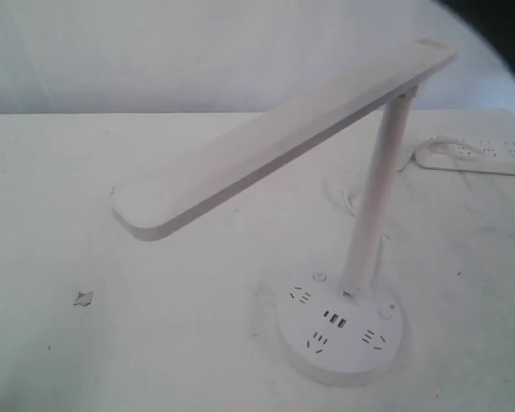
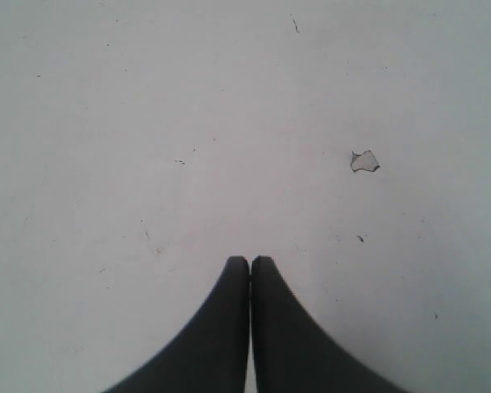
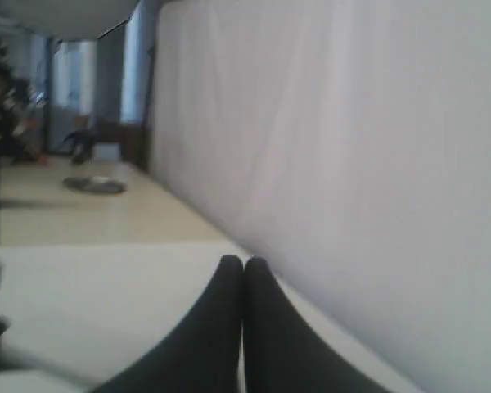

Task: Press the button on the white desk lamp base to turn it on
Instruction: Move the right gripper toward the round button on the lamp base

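The white desk lamp base point(image 1: 348, 362) stands on the white table at the front right, a thick round disc with grey socket holes and dark USB slots point(image 1: 335, 321). Its slim post point(image 1: 374, 202) rises to a long flat head point(image 1: 275, 142) that reaches left. The button point(image 1: 385, 313) is a tiny round white one on the disc's right side, beside a small speck icon. Only part of my right gripper shows in the exterior view, a dark blur at the top right. My left gripper point(image 2: 250, 260) is shut over bare tabletop. My right gripper point(image 3: 244, 261) is shut and empty, facing a white curtain.
A long white power strip point(image 1: 476, 156) lies at the back right with its cable curling toward the lamp post. A small grey chip point(image 1: 83, 299) marks the table at the left, and the chip point(image 2: 364, 161) shows ahead of my left gripper too.
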Robot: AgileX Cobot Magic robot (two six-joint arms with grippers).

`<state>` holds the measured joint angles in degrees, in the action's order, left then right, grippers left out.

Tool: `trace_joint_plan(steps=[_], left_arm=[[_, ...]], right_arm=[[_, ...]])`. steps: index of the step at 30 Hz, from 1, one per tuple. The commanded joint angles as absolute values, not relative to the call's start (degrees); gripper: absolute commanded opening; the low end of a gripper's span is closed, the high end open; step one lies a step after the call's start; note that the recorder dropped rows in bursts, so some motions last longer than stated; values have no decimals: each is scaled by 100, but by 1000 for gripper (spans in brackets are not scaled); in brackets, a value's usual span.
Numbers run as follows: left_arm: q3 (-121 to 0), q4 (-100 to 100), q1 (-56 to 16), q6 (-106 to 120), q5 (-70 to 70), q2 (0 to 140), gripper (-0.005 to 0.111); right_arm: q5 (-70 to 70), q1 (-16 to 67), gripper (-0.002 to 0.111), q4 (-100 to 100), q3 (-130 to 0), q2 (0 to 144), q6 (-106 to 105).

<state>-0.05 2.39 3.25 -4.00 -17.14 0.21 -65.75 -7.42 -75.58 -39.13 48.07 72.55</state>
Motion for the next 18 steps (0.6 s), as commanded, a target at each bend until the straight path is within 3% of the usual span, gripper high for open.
trace_joint_plan(steps=[1,7,15,18], left_arm=[[0,197,328,-407,-1756,0,0],[0,197,328,-407,-1756,0,0],[0,197,328,-407,-1756,0,0],[0,197,328,-407,-1756,0,0]], right_arm=[[-6996,-766,0,-9223,-3923,4804,8051],[-6996,-766,0,-9995,-3587,4804,9465],[-6996,-766,0,-9995,-2585,4804,9286],[-6280,-766,0,-9995,-2358,4804,9084]])
